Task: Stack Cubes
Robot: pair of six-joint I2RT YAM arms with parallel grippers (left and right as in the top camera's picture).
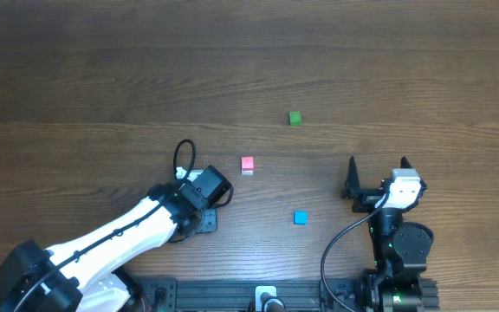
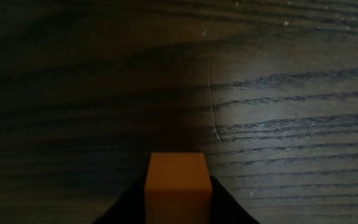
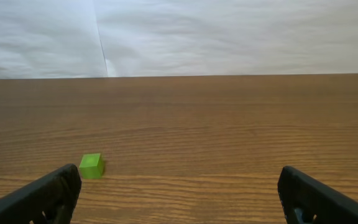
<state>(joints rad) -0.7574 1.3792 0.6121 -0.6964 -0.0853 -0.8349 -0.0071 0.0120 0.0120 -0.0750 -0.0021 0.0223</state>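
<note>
- Left gripper (image 2: 178, 208) clamped on an orange cube (image 2: 178, 177), close over the wooden table (image 1: 102, 87).
- Right gripper (image 1: 378, 173), fingers wide apart, at 3 o'clock of the pink cube (image 1: 248, 162).
- Green cube (image 1: 294, 118) between 1 and 2 o'clock of the pink one.
- Blue cube (image 1: 300, 217) between 4 and 5 o'clock.
</note>
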